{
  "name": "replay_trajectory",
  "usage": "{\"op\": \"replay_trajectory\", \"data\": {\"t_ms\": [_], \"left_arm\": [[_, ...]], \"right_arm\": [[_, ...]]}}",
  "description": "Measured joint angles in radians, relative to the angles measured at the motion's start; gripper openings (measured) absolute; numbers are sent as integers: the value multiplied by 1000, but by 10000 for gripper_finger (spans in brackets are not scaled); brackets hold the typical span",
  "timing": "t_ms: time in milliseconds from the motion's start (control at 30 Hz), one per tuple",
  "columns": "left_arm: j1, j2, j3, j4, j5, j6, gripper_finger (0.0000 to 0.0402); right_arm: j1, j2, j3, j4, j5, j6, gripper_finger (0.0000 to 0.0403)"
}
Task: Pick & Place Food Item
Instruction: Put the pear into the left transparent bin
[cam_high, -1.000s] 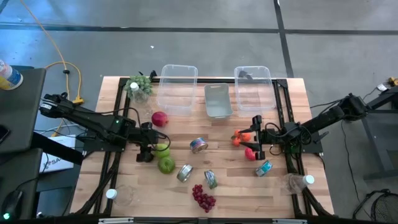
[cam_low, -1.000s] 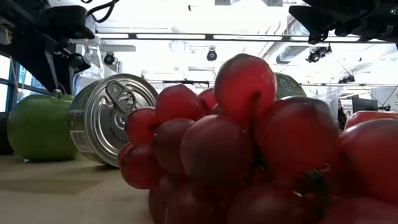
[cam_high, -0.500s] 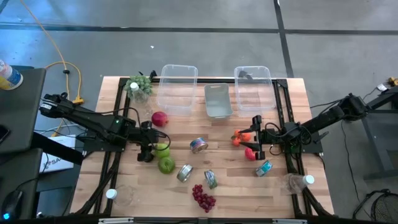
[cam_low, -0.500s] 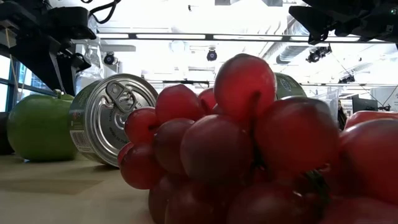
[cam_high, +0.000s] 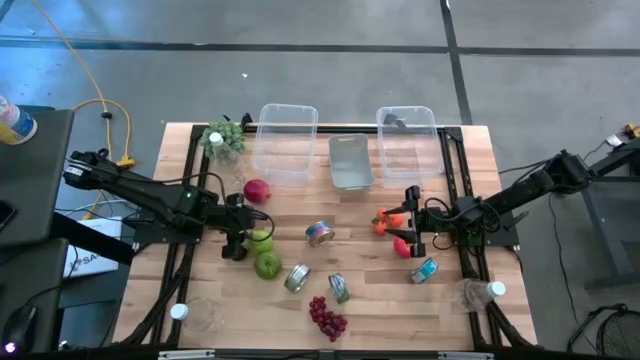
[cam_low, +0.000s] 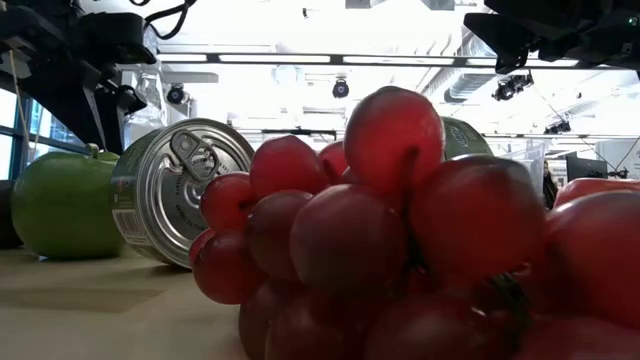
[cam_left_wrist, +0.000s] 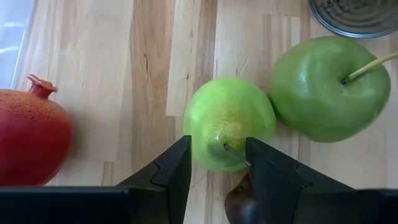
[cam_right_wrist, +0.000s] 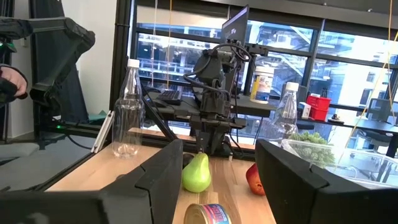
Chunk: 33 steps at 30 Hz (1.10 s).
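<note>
A light green pear (cam_left_wrist: 227, 118) lies on its side on the wooden table, touching a green apple (cam_left_wrist: 326, 87). My left gripper (cam_left_wrist: 217, 167) is open, its fingers on either side of the pear's stem end; the high view shows the gripper (cam_high: 242, 244) just left of the pear (cam_high: 260, 240). My right gripper (cam_high: 408, 236) is open (cam_right_wrist: 217, 180) and hangs level over the table's right part, beside orange and red fruits (cam_high: 385, 222). In the low view, red grapes (cam_low: 400, 230) fill the front. My left gripper has its two fingers (cam_left_wrist: 177, 171) beside the pear's stem end (cam_left_wrist: 231, 152), coming down from the table's left. I cannot tell whether they touch it. The pear rests on the table.
A pomegranate (cam_high: 257, 190) lies behind the pear. Several cans (cam_high: 320, 233) sit mid-table, with red grapes (cam_high: 327, 318) near the front edge. Two clear containers (cam_high: 285, 145), a grey one and green grapes (cam_high: 225, 138) stand along the far edge. Clear bottles (cam_high: 480, 292) stand at the near corners.
</note>
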Motion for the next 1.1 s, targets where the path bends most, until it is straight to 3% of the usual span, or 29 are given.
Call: {"op": "replay_trajectory", "data": {"t_ms": [200,500,667,867,1100], "left_arm": [[-1,0,0,-4,3,0,122],[-33,0,0,-4,5,0,10],[-40,0,0,-3,4,0,2],[-40,0,0,6,-5,1,1],[-30,-3,42,9,-183,8,1]], "right_arm": [[0,0,0,0,0,0,193],[0,0,0,-1,0,0,193],[0,0,0,-1,7,-2,193],[0,0,0,-1,88,-8,193],[0,0,0,-1,105,-8,193]]}}
